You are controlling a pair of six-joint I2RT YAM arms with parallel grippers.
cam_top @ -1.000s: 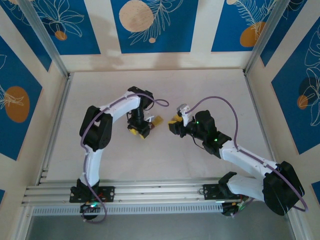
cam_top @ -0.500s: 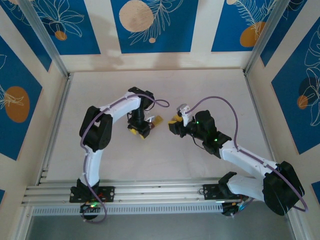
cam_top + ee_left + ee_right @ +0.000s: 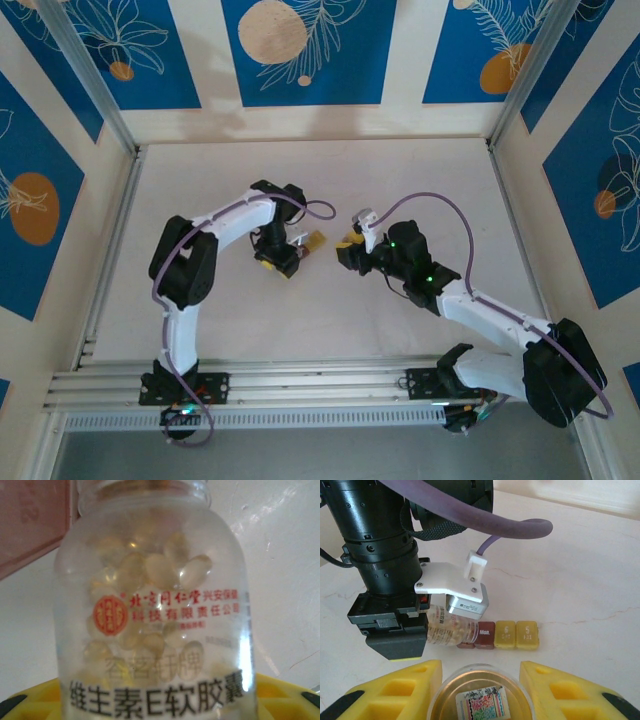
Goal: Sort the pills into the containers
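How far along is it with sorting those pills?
Done: the cap is off, held by the right gripper. In hand: the left gripper holds the bottle, tipped toward the boxes. Left: the pills are in the bottle; none seen in a box.

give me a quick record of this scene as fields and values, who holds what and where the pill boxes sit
left gripper: shut on the clear pill bottle, held tipped over
pill bottle: lid off, partly full of pale softgel capsules, neck end by the dark red boxes
right gripper: shut on the round lid, sticker facing up
pill boxes: one row on the table, dark red boxes, then two yellow boxes
pills in boxes: cannot tell
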